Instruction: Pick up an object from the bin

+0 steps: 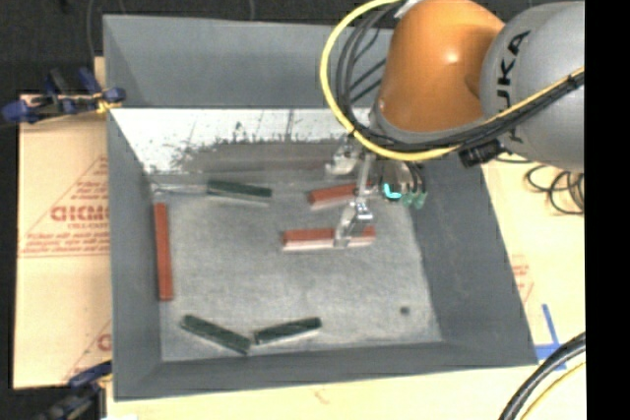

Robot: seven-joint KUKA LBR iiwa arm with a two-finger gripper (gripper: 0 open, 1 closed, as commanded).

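My gripper [351,223] hangs under the orange wrist cover, in the middle right of the bin. Its tip is down at the right end of a short red-brown bar [308,238] that lies flat, left to right, on the bin floor. Whether it touches or grips that bar I cannot tell. A second short red-brown bar [330,197] lies just behind it, partly hidden by the gripper's body. A dark green bar [239,191] lies further left near the back wall.
A long red-brown bar [163,251] lies along the left wall. Two dark green bars [215,333] [287,330] lie end to end near the front wall. The arm and its cables cover the bin's right rear corner.
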